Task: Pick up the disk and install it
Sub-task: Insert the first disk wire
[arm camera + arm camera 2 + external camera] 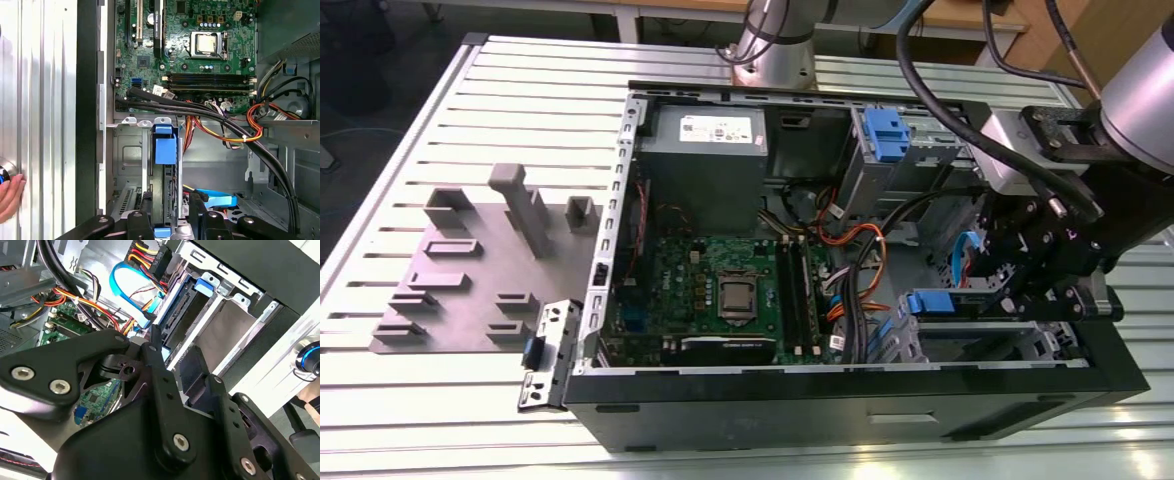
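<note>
- Disk [167,182] stands on edge in the grey cage [129,150]; we see its blue bracket [165,149] on the end facing the motherboard [200,60].
- In the exterior view, we find the disk [934,303] in the cage at the case [854,400] corner, toward the exterior view's lower right.
- In the second wrist view, we see the disk [182,310] slotted between the cage walls [235,325], connector edge showing.
- Gripper [171,205] is right over the disk, with the fingers [146,212] apart, one on each side of it.
- We see a gap with a yellow wire between the disk and one finger; whether the other finger touches the disk, we cannot tell.
- In the exterior view, the gripper [1034,290] reaches down into the case just beside the cage.
- In the second wrist view, the gripper [176,347] tips straddle the disk's near end.
- Black cables [200,107] run from the motherboard side past the end of the cage and along beside it, with orange and yellow wires beside them.
- Blue cable [122,285] loops near the disk's connector end.
- Power supply [707,150] sits at the far end of the case, well apart from the gripper.
- Case lies open on a slatted table [454,420]; a grey fixture [467,270] is beside it on the exterior view's left.
- We see a person's hand [10,197] on the table outside the case wall.
</note>
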Controlling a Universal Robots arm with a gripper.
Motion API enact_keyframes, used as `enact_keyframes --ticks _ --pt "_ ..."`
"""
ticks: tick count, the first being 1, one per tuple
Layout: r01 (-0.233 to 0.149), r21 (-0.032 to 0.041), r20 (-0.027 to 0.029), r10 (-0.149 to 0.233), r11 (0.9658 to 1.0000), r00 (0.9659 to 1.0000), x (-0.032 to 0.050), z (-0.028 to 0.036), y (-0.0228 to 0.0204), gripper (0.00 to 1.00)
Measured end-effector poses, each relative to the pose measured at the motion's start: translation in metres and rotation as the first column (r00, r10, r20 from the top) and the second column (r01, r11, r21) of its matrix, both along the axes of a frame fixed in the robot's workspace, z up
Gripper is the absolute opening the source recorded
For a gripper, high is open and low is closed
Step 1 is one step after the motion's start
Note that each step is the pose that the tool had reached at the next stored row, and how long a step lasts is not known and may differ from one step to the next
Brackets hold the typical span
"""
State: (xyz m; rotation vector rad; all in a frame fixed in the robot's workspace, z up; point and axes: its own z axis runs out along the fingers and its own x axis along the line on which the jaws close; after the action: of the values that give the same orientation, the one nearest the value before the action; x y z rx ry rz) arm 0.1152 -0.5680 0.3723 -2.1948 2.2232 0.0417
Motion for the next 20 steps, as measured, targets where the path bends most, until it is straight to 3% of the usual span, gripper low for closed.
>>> enact_keyframes --ticks 1,14,20 --pt "0.0 0.0001 0.0 0.0 1.0 1.0 0.0 0.0 0.0038 0.42" --pt "0.0 0.0001 0.0 0.0 1.0 1.0 0.0 -0.0023 0.0055 0.42" --pt "0.0 0.0 0.0 0.0 1.0 1.0 0.0001 -0.0052 0.0101 0.42"
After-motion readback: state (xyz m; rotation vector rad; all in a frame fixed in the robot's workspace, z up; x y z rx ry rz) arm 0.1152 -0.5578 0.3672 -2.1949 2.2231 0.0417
